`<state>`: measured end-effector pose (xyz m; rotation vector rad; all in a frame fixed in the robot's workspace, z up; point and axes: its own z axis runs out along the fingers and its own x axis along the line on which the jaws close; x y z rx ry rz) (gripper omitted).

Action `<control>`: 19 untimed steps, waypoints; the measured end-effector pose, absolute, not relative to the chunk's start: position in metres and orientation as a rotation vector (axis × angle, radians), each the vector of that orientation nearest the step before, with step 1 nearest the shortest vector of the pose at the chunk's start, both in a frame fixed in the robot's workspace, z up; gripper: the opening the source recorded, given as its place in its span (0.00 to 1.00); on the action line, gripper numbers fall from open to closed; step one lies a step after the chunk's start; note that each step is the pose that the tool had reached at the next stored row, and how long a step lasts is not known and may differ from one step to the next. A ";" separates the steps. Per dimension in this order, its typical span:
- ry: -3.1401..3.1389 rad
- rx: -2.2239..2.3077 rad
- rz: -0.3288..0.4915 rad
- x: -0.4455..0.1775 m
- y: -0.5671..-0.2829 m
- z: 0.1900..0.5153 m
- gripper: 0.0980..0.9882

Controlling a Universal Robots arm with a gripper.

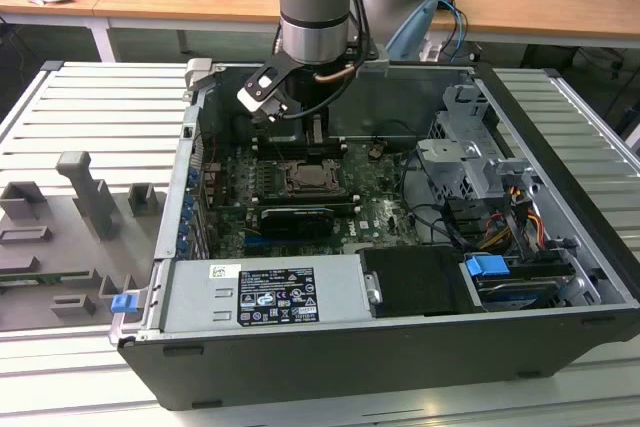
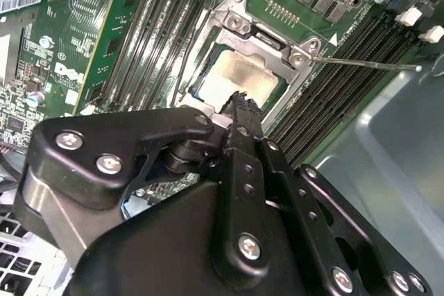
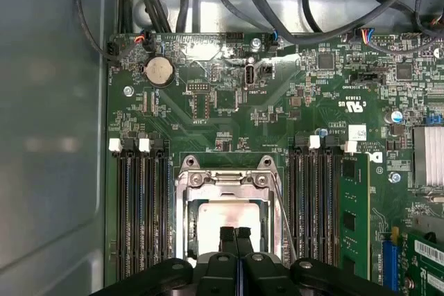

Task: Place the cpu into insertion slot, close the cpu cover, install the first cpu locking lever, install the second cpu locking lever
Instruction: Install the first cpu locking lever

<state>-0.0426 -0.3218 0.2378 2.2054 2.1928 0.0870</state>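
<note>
First wrist view: jaws are noted as pressed together with nothing between them, the gripper (image 3: 235, 235) poised at the edge of the cpu (image 3: 232, 213). The chip is judged seated in the insertion slot (image 1: 305, 179), at the centre of the exterior view. The cpu cover (image 3: 186, 206) appears lowered around it. One locking lever (image 2: 368, 64) is seen standing free in the second wrist view. Latching is judged outstanding; the other lever's state cannot be told.
</note>
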 end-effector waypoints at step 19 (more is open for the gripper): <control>2.365 2.027 0.089 -0.043 -0.322 0.265 0.01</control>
